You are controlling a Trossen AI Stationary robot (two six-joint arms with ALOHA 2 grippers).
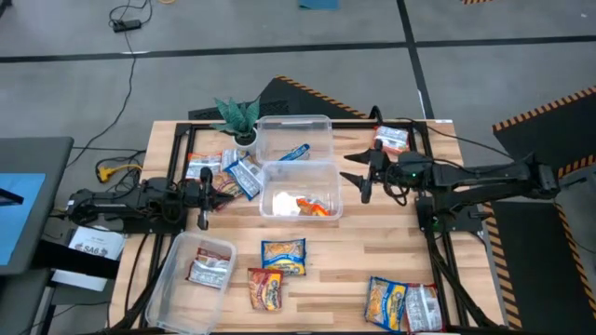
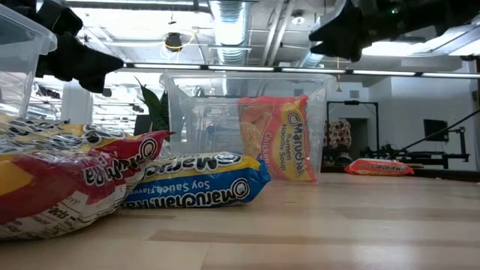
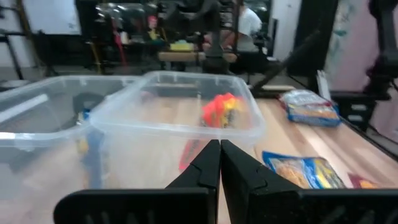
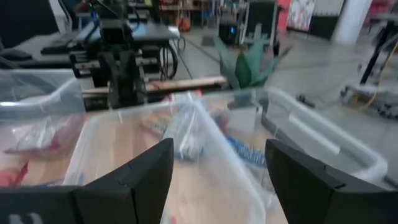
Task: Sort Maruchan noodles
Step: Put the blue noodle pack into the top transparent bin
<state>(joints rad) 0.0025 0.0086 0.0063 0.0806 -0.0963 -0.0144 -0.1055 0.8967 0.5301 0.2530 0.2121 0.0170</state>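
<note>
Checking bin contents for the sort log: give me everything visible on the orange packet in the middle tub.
The orange Maruchan packet is a flat plastic ramen pack, orange-red and yellow with the brand name printed along its length. It sits inside the middle clear tub, standing tilted on edge and apparently leaning on the tub's wall, near the corner closest to the right arm. It looks sealed and intact. White material lies beside it on the tub floor; what that is cannot be told. Neither gripper touches it.

Two tubs (image 1: pixel 294 140) (image 1: pixel 301 190) sit mid-table, one behind the other, a packet in each. Third tub (image 1: pixel 192 267) front-left holds one packet. Loose packets (image 1: pixel 282 255) in front, more (image 1: pixel 403 304) front-right.
</note>
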